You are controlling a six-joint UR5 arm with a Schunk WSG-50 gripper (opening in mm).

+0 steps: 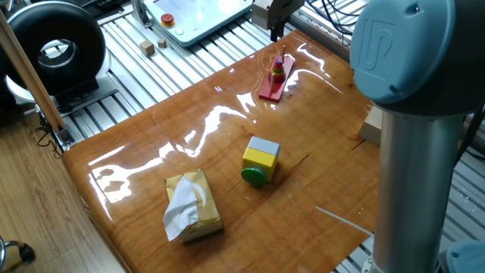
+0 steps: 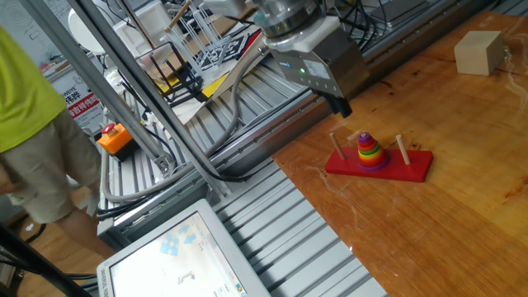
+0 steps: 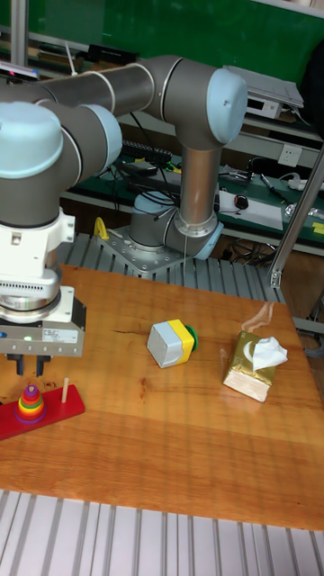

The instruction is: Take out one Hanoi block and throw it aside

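Tall fixed view: tissue box point(image 3: 255, 364) beside cube point(image 3: 171, 343)

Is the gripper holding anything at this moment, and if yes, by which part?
Nothing is held. The gripper hangs above the peg tower, apart from it, with nothing between its fingers.

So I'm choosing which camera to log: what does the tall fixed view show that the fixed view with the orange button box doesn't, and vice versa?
Only the tall view shows the grey, yellow and green block stack, the gold tissue box and the arm's grey base.

Only the button-box view shows the orange button box, the pale wooden cube, a white tablet screen and a person in a yellow-green shirt.

Both show the red peg base carrying the small coloured ring tower, with the pincer above it.
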